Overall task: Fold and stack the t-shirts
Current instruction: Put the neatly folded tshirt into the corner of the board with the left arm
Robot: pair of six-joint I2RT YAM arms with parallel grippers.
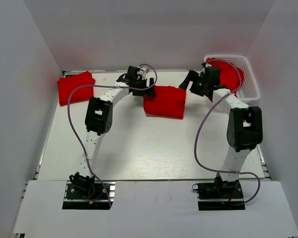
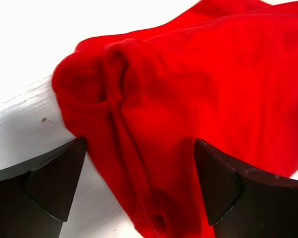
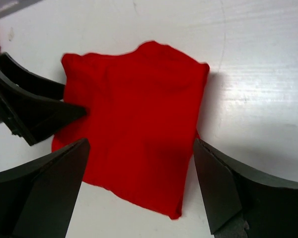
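Your left tool point(image 2: 139, 148) stands wide, straddling one edge of the folded shirt point(image 1: 165, 101) on the middle of the counter point(image 1: 139, 148). Your right tool point(image 3: 140, 145) hangs wide and empty beside it. Another shirt point(image 1: 75, 88) lies far left, and more red cloth point(image 1: 232, 74) sits in the basket point(image 1: 251, 87).

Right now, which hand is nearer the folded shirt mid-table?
Left. The left hand is open right at the left edge of the folded shirt; the right hand hangs open above its right side, apart.
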